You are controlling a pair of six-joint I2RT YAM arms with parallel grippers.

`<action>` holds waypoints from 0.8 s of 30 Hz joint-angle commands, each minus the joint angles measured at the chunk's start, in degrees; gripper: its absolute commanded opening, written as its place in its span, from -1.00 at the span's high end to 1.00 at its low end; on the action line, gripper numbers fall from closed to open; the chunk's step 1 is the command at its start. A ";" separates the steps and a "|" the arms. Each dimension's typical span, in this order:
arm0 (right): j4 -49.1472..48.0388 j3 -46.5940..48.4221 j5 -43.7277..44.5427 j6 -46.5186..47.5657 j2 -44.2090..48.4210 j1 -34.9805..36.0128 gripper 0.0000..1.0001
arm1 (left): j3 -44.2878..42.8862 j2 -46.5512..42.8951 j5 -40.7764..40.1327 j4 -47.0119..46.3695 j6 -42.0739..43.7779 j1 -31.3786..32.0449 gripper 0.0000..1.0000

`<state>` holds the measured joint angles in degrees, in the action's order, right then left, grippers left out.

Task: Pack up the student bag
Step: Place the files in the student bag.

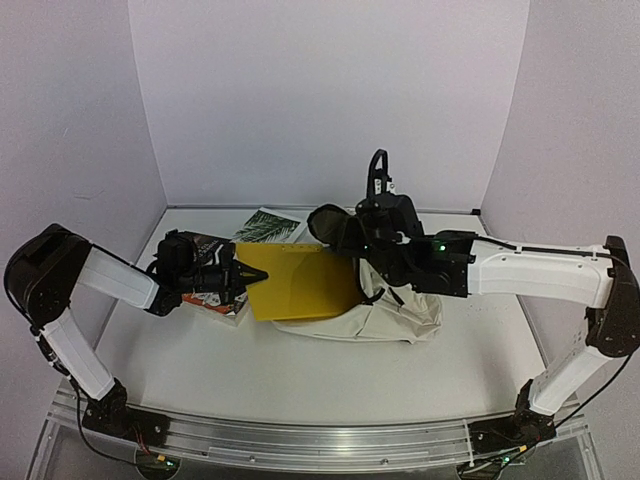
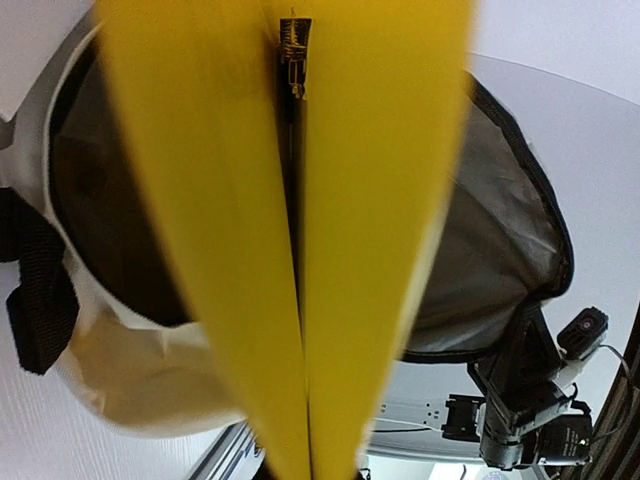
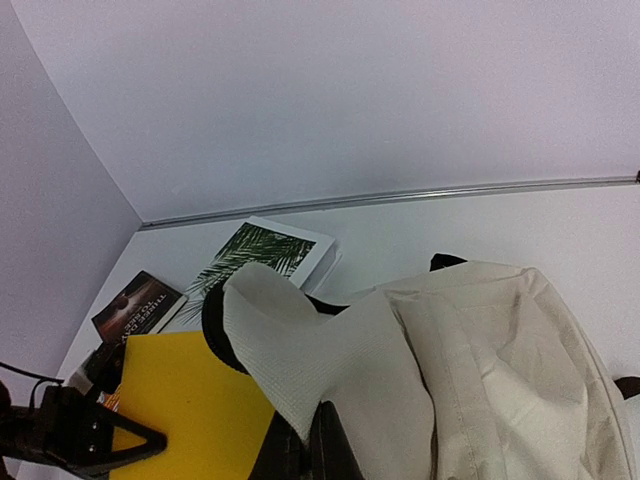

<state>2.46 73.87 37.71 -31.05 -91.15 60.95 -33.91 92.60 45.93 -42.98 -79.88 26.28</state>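
Slumped on its side on the white worktop (image 1: 250, 370), right of centre: a large cream fabric backpack (image 1: 400, 318) with black straps, black zip edging and dark grey lining, mouth turned toward the left arm.

Pinched shut on the upper rim of that mouth: right tool (image 1: 362, 238), lifting the cloth so the opening gapes. In the right wrist view, a fold of cream fabric bunched just above the dark fingers (image 3: 322, 445).

Clamped on the near edge of a flat, stiff yellow folder (image 1: 300, 283): left tool (image 1: 243, 278), folder held roughly level, far edge at the mouth. Along the left wrist view, grey lining on both sides of the yellow, so probably just entering.

Behind, on the worktop: a palm-leaf-cover book (image 1: 265, 225) and a dark-cover book (image 3: 140, 305).

Judged soft, light and limp: no shape of its own, likely to sag shut once released, and to slide on the smooth worktop if shoved by the folder. Best taken at the stitched rim beside the zip, or by a black strap, where the material is doubled. Loose panel cloth likely to bunch or slip free.
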 commanded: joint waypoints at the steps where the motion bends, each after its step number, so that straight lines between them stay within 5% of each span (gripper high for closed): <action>1: -9.42 0.26 -2.86 1.93 5.29 1.70 1.00 | -6.74 6.92 2.32 -10.19 -0.05 3.11 1.00; 10: -11.06 0.07 -1.93 3.10 5.81 2.05 1.00 | -16.00 17.76 1.45 -11.91 0.54 8.78 1.00; 18: -11.16 -1.38 -3.24 1.50 6.07 2.07 1.00 | -24.40 19.74 -3.21 5.05 11.78 11.39 1.00; 24: -11.42 -2.12 -3.73 0.50 6.33 2.07 1.00 | -31.04 25.22 -2.75 7.60 12.56 13.05 1.00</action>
<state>-0.80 71.33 34.35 -29.28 -88.64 62.41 -60.14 114.74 42.04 -37.23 -70.57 37.41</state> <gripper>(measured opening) 0.010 0.015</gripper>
